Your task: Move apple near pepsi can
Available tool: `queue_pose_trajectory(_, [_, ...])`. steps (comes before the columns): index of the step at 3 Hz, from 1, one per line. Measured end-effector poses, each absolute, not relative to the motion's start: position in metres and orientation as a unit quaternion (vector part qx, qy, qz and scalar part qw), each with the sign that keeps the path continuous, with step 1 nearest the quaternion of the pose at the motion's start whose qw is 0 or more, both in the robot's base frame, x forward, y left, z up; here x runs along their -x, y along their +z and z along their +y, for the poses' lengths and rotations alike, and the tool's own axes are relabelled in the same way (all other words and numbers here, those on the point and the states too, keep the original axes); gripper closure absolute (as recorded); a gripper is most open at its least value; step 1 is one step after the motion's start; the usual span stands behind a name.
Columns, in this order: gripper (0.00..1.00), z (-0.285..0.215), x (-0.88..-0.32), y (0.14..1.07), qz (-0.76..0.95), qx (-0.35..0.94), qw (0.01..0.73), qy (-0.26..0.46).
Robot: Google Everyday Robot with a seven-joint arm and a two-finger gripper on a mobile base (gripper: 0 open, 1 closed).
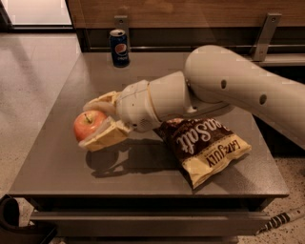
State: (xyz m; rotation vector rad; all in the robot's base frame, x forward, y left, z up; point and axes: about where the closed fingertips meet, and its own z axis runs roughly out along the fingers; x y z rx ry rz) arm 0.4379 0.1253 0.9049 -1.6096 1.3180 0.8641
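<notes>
Item: apple [88, 126], round, red-orange with a yellowish patch and a short stem pointing up; it sits over the left part of the counter [57, 162], close to the left edge and about midway between the far and near edges. Holder: gripper [91, 123], its two pale tan fingers [106, 138] clamped on the apple, one above and behind the fruit, the other below and in front; the apple appears lifted clear of the surface, with a dark shadow on the counter beneath it, towards the near edge. Arm [238, 88]: thick, cream-coloured, reaching in from the right side across the middle of the counter, its wrist section just right of the apple. Item: pepsi can [119, 47], dark blue with a round red-white-blue logo and silver top, upright at the far edge, nearer the far-left corner than the far-right; it stands well apart from the apple. Item: snack bag [205, 143], brown and yellow with white lettering, lying flat right of centre towards the near edge, partly under the arm. Counter: grey, flat-topped, rectangular. Surroundings: wood panel [190, 12] behind the far edge and speckled floor [28, 81] to the left.
</notes>
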Motion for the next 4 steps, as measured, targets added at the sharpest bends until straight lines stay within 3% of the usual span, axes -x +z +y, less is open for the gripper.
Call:
queue_pose_trajectory(2, [1.00, 0.057, -0.551, 0.992, 0.551, 0.574, 0.502, 0.339])
queue_pose_trajectory(4, [1.00, 0.018, -0.650, 0.998, 0.622, 0.470, 0.536, 0.323])
